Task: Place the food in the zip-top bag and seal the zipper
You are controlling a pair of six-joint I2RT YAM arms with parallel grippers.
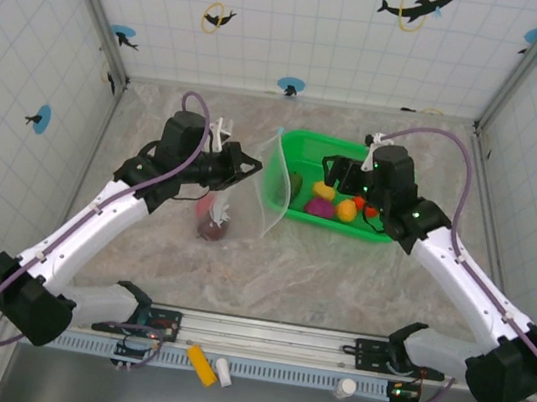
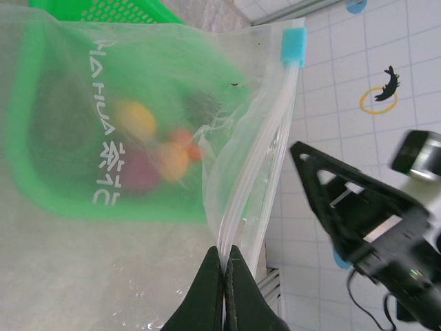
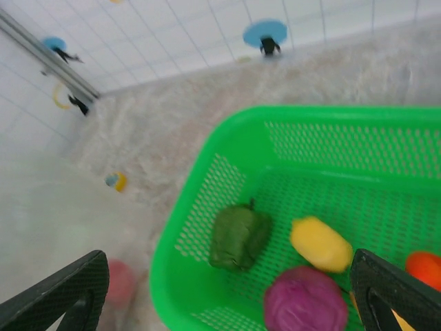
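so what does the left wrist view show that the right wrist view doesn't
Left wrist, not right wrist: left jaws shut on the zipper, its blue end, white lettering on the bag. Right wrist, not left wrist: a trinket on the table. Both: the green basket and yellow food.

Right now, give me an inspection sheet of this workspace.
Surface: marbled table, one maroon food piece lying in the bag.
Job's things: zip-top bag held upright, zipper not sealed; food in green basket.
Clutter: small trinket on the table.
Grippers: left gripper shut on the bag's mouth edge; right gripper open above the basket.
Cables: purple cables along both arms.
Surroundings: tiled walls with dolphin stickers.
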